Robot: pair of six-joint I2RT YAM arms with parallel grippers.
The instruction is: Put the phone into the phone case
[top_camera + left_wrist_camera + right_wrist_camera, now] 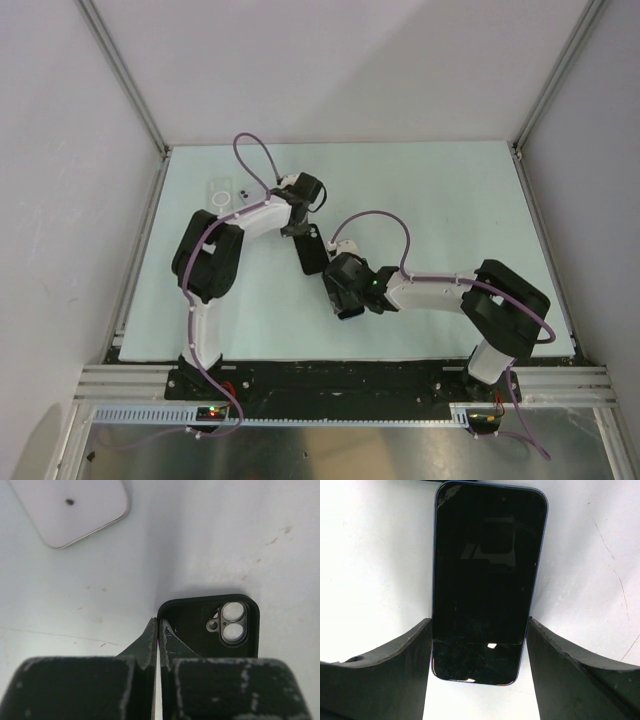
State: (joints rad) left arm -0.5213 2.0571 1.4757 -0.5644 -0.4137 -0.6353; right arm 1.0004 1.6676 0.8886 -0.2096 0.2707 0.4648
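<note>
The black phone case [200,625] lies open side up, and the table shows through its camera cutout. My left gripper [159,623] is shut on the case's left side wall, one finger inside and one outside. The phone [482,580], with a black screen and blue edge, lies face up between my right gripper's fingers. My right gripper [479,622] is closed on the sides of the phone's near end. In the top view, the case is the dark shape [311,250] between the left gripper [298,230] and the right gripper [334,268], and the phone's near end sticks out from under the right gripper.
A pale, phone-sized slab [70,510] with a dark spot lies beyond the case. It also shows at the back left of the table in the top view [225,192]. White walls and metal rails [140,260] bound the table.
</note>
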